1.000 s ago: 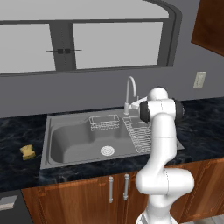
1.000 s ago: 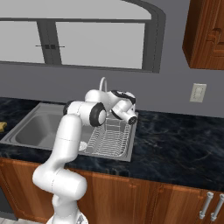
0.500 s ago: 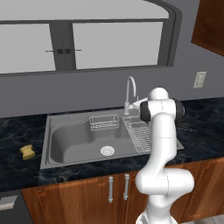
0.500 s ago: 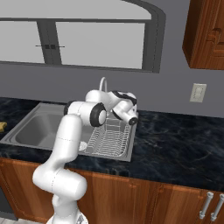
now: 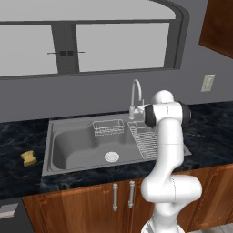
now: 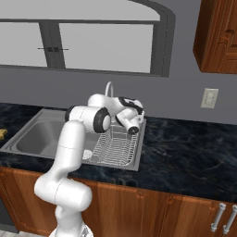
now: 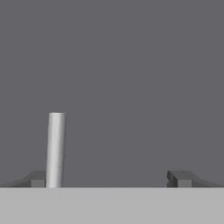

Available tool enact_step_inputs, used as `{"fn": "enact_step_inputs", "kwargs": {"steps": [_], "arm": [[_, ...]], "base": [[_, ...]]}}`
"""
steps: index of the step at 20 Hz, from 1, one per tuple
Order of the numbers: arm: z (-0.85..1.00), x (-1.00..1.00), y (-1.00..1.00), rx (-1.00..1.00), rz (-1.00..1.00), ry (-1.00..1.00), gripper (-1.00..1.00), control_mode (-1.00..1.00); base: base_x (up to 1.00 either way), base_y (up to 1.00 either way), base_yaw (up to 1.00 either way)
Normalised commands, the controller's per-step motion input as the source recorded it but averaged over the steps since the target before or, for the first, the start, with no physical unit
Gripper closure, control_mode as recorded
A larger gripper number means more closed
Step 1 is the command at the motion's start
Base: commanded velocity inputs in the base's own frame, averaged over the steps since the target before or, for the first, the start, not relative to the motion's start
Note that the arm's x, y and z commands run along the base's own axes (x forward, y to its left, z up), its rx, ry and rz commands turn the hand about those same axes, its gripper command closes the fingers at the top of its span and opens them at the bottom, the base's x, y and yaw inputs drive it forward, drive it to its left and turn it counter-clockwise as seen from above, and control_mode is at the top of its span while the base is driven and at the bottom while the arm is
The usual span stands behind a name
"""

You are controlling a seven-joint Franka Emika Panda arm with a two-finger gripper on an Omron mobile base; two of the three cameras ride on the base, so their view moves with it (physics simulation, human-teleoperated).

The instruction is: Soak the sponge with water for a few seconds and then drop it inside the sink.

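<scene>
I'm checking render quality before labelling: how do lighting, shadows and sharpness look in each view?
Left base view: flat, even light, the sink softly shaded, the sponge small and slightly blurred. Right base view: similar even light, no glare on the dish rack. Hand view: soft focus, a pale bar with a smooth highlight against plain grey.

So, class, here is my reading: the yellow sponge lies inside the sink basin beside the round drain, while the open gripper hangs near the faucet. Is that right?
Not quite. In the left base view the sponge lies on the black countertop, left of the sink, not in the basin. The rest holds: the gripper is open near the faucet.
</scene>
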Motion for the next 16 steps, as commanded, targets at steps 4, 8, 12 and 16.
{"fn": "enact_step_inputs", "kwargs": {"steps": [4, 8, 12, 16], "arm": [[0.0, 0.14, -0.31, 0.05, -0.11, 0.0, -1.0, -1.0], [0.0, 0.08, -0.33, 0.05, -0.01, 0.0, -1.0, -1.0], [0.0, 0.08, -0.38, 0.11, 0.0, 0.0, -1.0, -1.0], [-0.01, 0.0, -0.44, 0.13, -0.01, 0.0, -1.0, -1.0]], "base": [[0.0, 0.0, 0.0], [0.0, 0.0, 0.0], [0.0, 0.0, 0.0], [0.0, 0.0, 0.0]]}}
